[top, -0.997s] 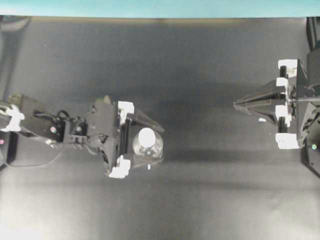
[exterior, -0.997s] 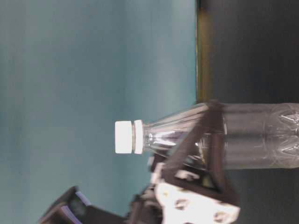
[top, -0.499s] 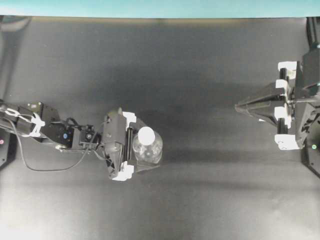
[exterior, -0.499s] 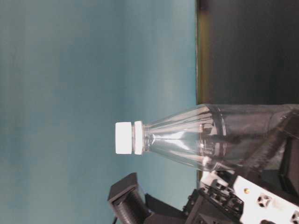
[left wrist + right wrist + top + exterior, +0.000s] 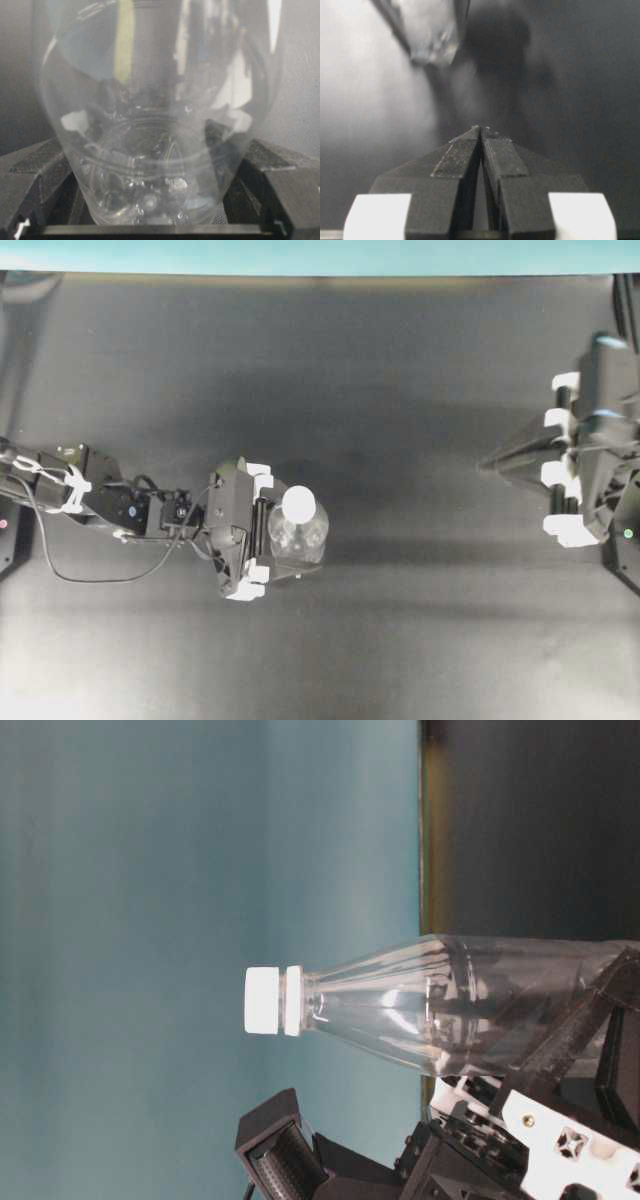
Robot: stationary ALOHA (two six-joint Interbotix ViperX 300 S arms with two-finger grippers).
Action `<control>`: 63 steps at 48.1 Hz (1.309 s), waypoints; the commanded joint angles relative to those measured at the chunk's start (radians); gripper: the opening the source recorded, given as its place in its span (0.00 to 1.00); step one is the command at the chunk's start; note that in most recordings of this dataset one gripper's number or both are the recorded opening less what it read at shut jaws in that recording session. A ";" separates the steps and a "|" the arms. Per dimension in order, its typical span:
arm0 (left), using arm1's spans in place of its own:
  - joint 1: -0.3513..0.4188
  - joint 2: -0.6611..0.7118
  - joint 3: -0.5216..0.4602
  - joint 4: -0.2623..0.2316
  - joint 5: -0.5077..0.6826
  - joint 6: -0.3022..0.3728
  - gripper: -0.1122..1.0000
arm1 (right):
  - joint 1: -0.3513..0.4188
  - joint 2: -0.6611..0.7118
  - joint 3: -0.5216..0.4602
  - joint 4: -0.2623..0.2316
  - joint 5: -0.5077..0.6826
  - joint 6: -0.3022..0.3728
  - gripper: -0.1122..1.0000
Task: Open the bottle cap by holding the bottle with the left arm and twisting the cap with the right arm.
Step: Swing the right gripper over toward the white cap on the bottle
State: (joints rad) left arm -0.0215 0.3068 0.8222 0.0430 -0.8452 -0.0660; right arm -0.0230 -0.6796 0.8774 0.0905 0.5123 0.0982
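Left of centre on black table (image 5: 400, 390): clear bottle (image 5: 297, 537) upright, white bottle cap (image 5: 299, 504) on top, untouched. Left gripper (image 5: 290, 540) around lower bottle body, fingers (image 5: 30, 175) flanking base on both sides; contact with plastic cannot tell, so neither grip nor gap confirmed. Far right edge: right gripper (image 5: 487, 465) well apart from bottle, tips pressed together, nothing between, pointing toward bottle

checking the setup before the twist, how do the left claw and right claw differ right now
The left claw stands spread around the base of the bottle; the right claw has its tips together on nothing. The left claw sits mid-table; the right claw waits at the table's right edge, far from the bottle cap. Both have black fingers.
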 commanded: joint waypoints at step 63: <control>0.002 -0.005 0.005 0.003 -0.017 0.040 0.84 | 0.052 0.956 -1.233 0.078 0.848 0.627 0.80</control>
State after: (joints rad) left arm -0.0199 0.3068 0.8299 0.0430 -0.8575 -0.0261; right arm 0.0322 0.2669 -0.3344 0.1657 1.3591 0.7148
